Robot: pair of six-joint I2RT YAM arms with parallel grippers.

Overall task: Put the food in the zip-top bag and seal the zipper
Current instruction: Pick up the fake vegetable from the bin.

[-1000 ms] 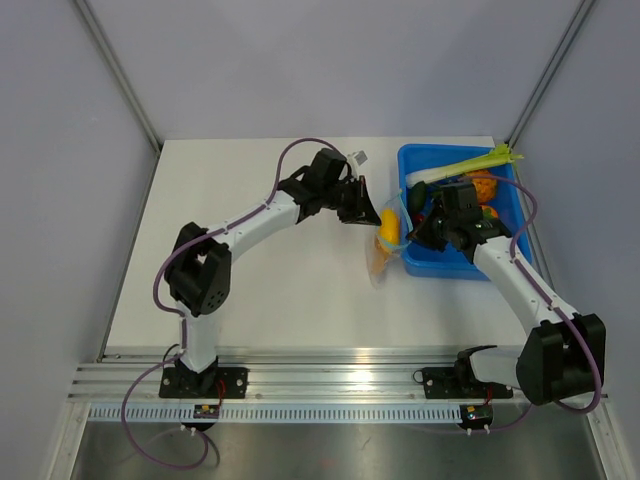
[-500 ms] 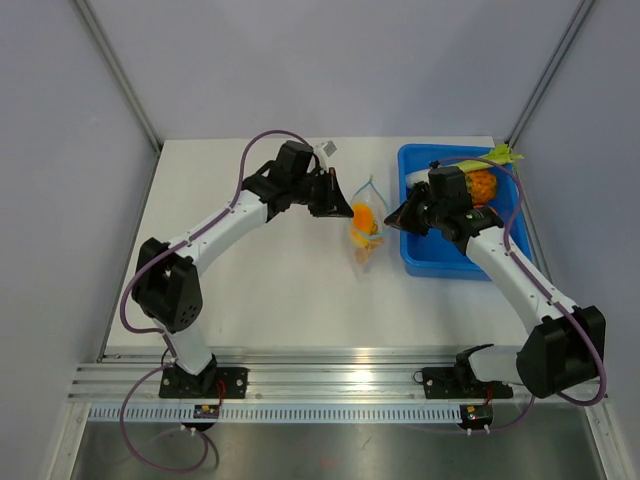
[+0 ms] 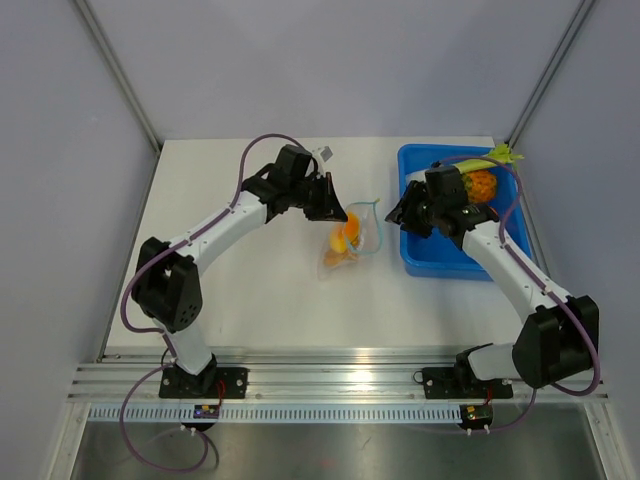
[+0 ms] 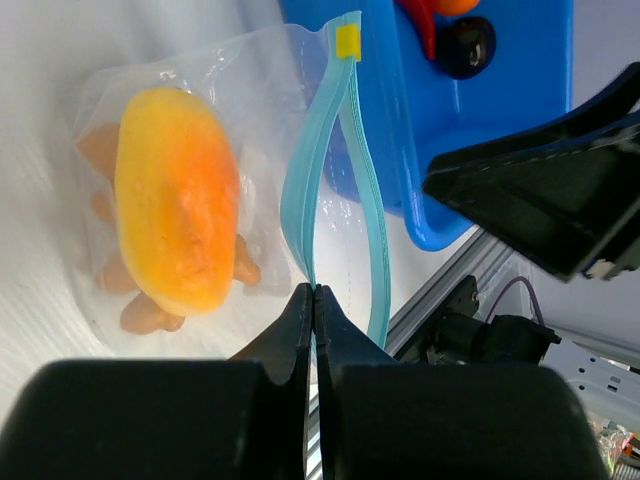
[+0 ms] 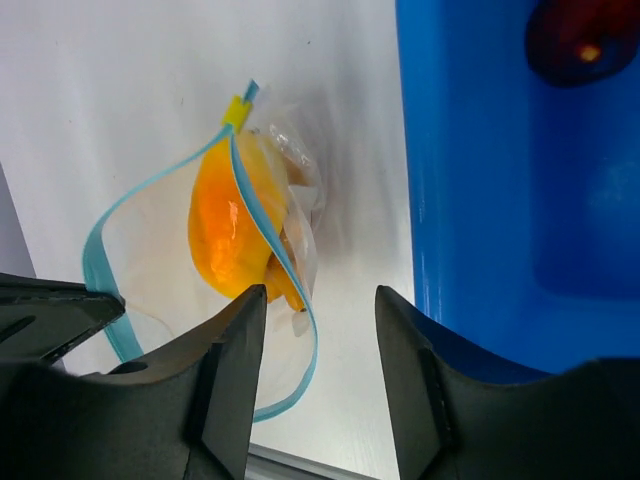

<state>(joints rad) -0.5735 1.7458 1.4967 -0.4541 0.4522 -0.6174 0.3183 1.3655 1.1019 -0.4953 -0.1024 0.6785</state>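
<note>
**Loading still under way.** The zip-top bag (image 3: 336, 262), at centre of the top view and left of the blue tray (image 3: 440, 262), holds yellow and orange food (image 4: 175, 210), its zipper (image 4: 325, 150) gaping. The left gripper (image 4: 313, 296) is clenched on the zipper, apparently on one lip only; the right gripper (image 5: 320, 300) hangs released beside the tray wall. Next, the right gripper would need to fetch more food from the tray.

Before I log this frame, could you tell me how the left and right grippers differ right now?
The left gripper is shut, pinching the zipper; the right gripper is open and holds nothing. The left gripper touches the bag; the right gripper hangs near it, by the tray. Both face the bag's gaping mouth.
</note>
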